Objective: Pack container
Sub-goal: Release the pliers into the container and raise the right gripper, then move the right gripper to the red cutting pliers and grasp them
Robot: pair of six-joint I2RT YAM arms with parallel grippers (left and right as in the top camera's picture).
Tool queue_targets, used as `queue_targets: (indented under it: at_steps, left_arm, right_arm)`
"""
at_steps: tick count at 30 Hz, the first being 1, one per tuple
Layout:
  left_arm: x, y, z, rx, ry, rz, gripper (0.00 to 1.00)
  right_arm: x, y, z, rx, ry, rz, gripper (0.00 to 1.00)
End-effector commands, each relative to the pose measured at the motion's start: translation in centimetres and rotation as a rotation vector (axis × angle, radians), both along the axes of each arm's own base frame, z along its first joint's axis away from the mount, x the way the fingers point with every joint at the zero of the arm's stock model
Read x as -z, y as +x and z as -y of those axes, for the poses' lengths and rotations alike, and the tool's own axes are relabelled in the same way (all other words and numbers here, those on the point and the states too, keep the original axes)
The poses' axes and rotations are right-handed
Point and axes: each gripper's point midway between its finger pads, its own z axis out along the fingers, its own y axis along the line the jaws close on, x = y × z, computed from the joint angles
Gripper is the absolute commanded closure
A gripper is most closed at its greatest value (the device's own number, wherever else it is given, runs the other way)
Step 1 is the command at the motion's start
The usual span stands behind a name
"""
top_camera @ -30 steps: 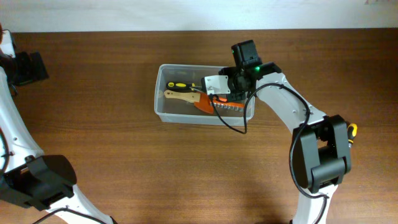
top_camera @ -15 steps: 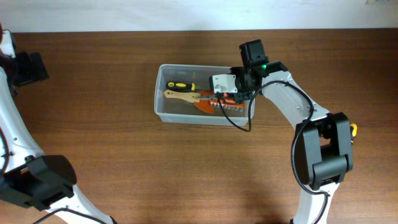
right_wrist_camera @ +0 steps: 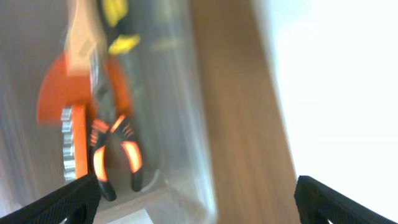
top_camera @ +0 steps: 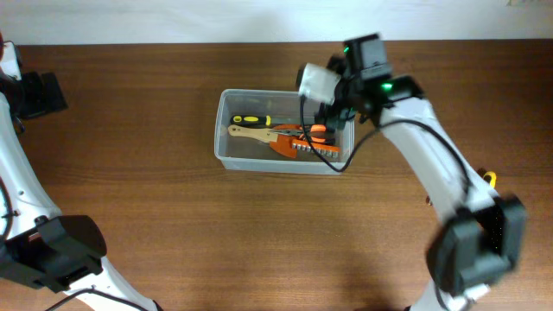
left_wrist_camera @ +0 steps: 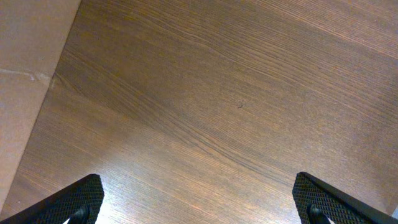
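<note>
Right tool (right_wrist_camera: 208,202) hung spread and empty over the clear rectangular plastic tub (top_camera: 226,154). Likely light, flexible, slick: pinch its thin rim.

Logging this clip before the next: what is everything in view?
table: one, brown wood.
container: one, clear, table centre.
screwdriver: one, yellow and black, in the container.
wooden-handled tool: one, orange head, in the container.
orange strip: one, metal-studded, in the container.
pliers: one, orange and black grips, container's right end.
yellow object: one, table's right side, partly hidden, unidentifiable.
left arm: white and black, left edge; jaws open over the table.
right arm: white and black; jaws open above the container's right end.
</note>
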Motion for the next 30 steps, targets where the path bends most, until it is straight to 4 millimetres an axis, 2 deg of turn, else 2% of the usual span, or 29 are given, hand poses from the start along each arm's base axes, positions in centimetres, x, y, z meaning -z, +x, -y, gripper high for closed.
queue_targets:
  at_steps: [1,4,7,9,11,13,16,20,22,26,30]
  left_arm:
    - [-1.6,-0.2,0.1,-0.008,0.009,0.042,0.01]
    - [-1.6,-0.2,0.1,-0.008,0.009,0.042,0.01]
    - [-1.6,-0.2,0.1,-0.008,0.009,0.042,0.01]
    - [-1.6,-0.2,0.1,-0.008,0.009,0.042,0.01]
    - [-1.6,-0.2,0.1,-0.008,0.009,0.042,0.01]
    - [-1.6,-0.2,0.1,-0.008,0.009,0.042,0.01]
    - [-1.6,-0.2,0.1,-0.008,0.009,0.042,0.01]
    - [-1.6,-0.2,0.1,-0.008,0.009,0.042,0.01]
    - [-1.6,-0.2,0.1,-0.008,0.009,0.042,0.01]
    - [-1.6,-0.2,0.1,-0.008,0.009,0.042,0.01]
    - [-1.6,-0.2,0.1,-0.008,0.009,0.042,0.01]
  right_arm:
    - [-8.9,-1.2,2.8,0.411,0.295,0.047,0.01]
    - [-11.4,-3.3,5.7,0.588,0.412,0.020,0.01]
    - [-11.0,-5.1,9.7,0.830,0.530,-0.081,0.01]
    - [-9.5,-6.3,12.8,1.023,0.591,-0.172,0.01]
    - [-7.2,-8.0,16.4,1.262,0.637,-0.277,0.01]
    - [-5.1,-10.0,19.9,1.482,0.646,-0.354,0.01]
    - [-2.4,-12.7,23.9,1.727,0.635,-0.463,0.01]
    - [0.3,-15.2,26.4,1.861,0.574,-0.593,0.00]
    - [1.3,-15.9,26.9,1.895,0.543,-0.643,0.07]
    - [3.7,-15.5,27.3,1.920,0.495,-0.700,0.09]
    - [6.8,-15.0,27.4,1.849,0.400,-0.787,0.10]
